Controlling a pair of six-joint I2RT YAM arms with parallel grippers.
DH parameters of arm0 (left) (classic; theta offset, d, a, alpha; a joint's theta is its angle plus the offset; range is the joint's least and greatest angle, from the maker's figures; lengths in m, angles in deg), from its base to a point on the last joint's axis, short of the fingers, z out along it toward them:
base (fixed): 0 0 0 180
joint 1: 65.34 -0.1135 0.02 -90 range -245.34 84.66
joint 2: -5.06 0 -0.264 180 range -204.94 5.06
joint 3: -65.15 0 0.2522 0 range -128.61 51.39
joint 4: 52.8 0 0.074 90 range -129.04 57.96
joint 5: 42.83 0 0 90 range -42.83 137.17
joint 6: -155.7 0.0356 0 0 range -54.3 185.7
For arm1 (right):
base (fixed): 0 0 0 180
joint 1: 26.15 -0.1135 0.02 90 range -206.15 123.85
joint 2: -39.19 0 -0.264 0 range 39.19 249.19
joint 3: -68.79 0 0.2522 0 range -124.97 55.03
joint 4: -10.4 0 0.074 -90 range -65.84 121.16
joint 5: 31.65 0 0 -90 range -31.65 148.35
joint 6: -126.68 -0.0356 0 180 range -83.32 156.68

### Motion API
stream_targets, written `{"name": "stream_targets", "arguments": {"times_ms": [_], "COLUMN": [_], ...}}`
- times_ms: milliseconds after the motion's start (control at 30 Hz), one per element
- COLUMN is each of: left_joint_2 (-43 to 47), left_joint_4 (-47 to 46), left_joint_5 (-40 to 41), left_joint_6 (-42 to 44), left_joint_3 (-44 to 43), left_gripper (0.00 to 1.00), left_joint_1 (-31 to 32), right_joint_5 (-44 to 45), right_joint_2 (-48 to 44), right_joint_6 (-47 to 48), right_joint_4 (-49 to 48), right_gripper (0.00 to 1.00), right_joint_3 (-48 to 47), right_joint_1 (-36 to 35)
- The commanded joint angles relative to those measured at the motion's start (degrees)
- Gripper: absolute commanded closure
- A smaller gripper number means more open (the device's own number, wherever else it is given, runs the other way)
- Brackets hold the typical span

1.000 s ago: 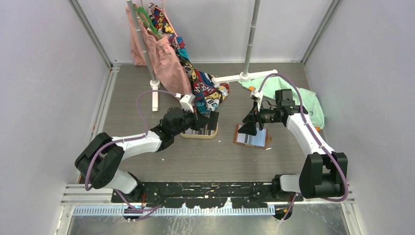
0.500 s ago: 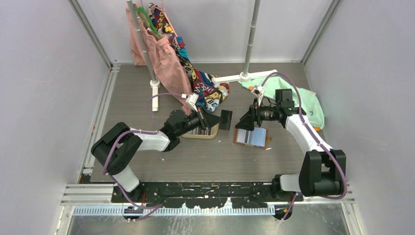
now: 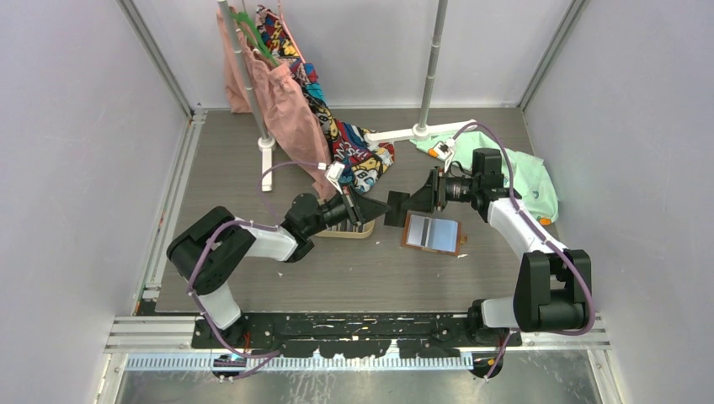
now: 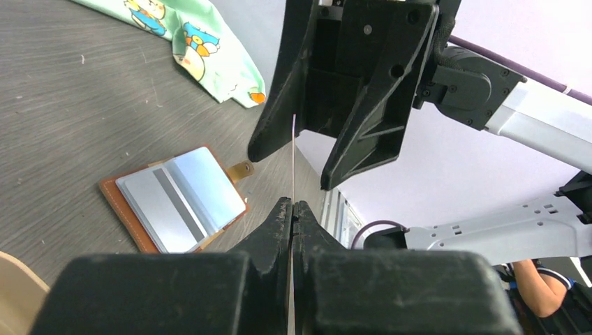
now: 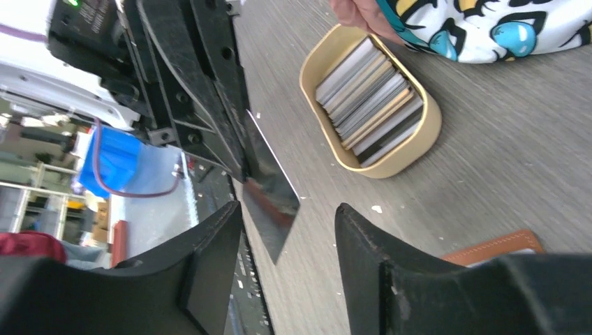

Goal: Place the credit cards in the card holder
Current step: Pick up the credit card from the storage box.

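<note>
My left gripper [image 3: 376, 206] [image 4: 292, 209] is shut on a black credit card [image 3: 391, 208] [image 4: 293, 157], held edge-up in the air between the tray and the card holder. My right gripper [image 3: 406, 204] [image 5: 287, 209] is open, one finger on each side of the card's [image 5: 271, 187] free end, not touching it. The tan leather card holder [image 3: 409, 237] [image 4: 124, 211] lies open on the table below, with a silver striped card [image 3: 434, 231] [image 4: 178, 199] in it. More credit cards [image 5: 366, 98] stand stacked in the oval wooden tray [image 3: 345, 232] [image 5: 427, 131].
A green printed cloth [image 3: 530, 181] [image 4: 202, 49] lies behind the right arm. A clothes rack's white feet [image 3: 404, 133] and hanging pink and cartoon-print garments [image 3: 337, 139] stand just behind the tray.
The left gripper lifted a black card out of the tray and carried it right. The right gripper rose off the card holder, moved left to the card, and its jaws narrowed.
</note>
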Motion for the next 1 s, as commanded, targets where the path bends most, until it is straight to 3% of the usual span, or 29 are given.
{"name": "stream_targets", "arguments": {"times_ms": [0, 167, 233, 300, 467, 533, 700, 967], "left_joint_2": [-1.26, -1.89, -2.11, -2.39, -5.27, -5.98, -5.55, -7.10], "left_joint_4": [-7.63, -8.11, -8.67, -9.25, -12.93, -12.99, -12.99, -12.90], "left_joint_5": [-2.24, -3.92, -4.85, -6.26, -15.02, -18.83, -23.34, -29.15], "left_joint_6": [-1.59, -1.94, -1.78, -1.77, -5.34, -5.96, -5.55, -6.96], "left_joint_3": [-1.95, -2.62, -2.54, -2.53, -3.86, -4.93, -6.06, -8.36], "left_gripper": [1.00, 1.00, 1.00, 0.94, 0.59, 0.54, 0.56, 0.78], "left_joint_1": [0.29, 0.29, 0.24, 0.12, -2.12, -2.87, -3.27, -3.89], "right_joint_5": [-5.01, -7.50, -7.83, -8.68, -11.27, -11.61, -9.40, -6.87], "right_joint_2": [-0.48, -0.30, -0.34, -0.39, -0.46, -0.46, -0.40, 0.21], "right_joint_6": [-5.52, -5.34, -4.18, -1.97, 7.14, 13.18, 19.41, 27.92], "right_joint_4": [-6.41, -5.71, -4.10, -1.53, 8.72, 14.17, 19.06, 27.84], "right_gripper": [0.51, 0.90, 0.98, 0.99, 0.99, 0.99, 0.99, 0.99], "right_joint_3": [-0.67, -1.60, -2.25, -2.98, -5.41, -6.37, -6.96, -9.08], "right_joint_1": [-0.60, -1.05, -1.00, -1.00, -1.02, -1.24, -2.02, -2.75]}}
